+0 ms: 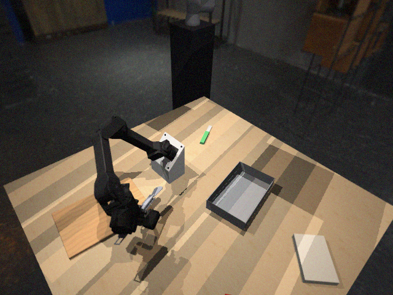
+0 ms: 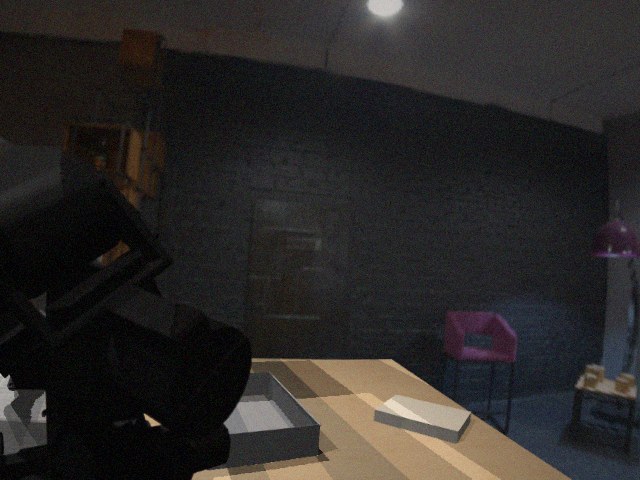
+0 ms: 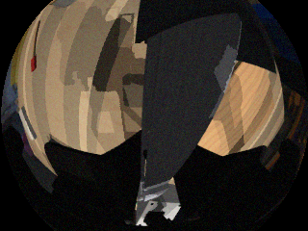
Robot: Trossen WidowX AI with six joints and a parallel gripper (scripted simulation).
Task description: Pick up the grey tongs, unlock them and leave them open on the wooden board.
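Note:
The grey tongs (image 1: 153,198) (image 3: 180,101) are in my gripper (image 3: 156,134), which is shut on them and is mostly hidden behind the black arm in the top view. Their pale tip end points toward the arm's base, and the thin loop at the hinge end shows on the other side of the gripper. Whether the tongs' arms are locked together cannot be told. The wooden board (image 1: 79,230) (image 3: 247,101) lies beneath and beside the gripper, partly hidden by the arm. The tongs are above the surface. The roasting tin (image 1: 225,219) (image 2: 279,444) stands apart, with nothing across it.
The arm's grey-white base block (image 1: 177,168) stands behind the gripper. A green and white stick (image 1: 204,137) lies at the back. A pale slab (image 1: 317,260) (image 2: 418,421) lies beyond the tin, near the table edge. A red object (image 3: 33,64) shows in the wrist view.

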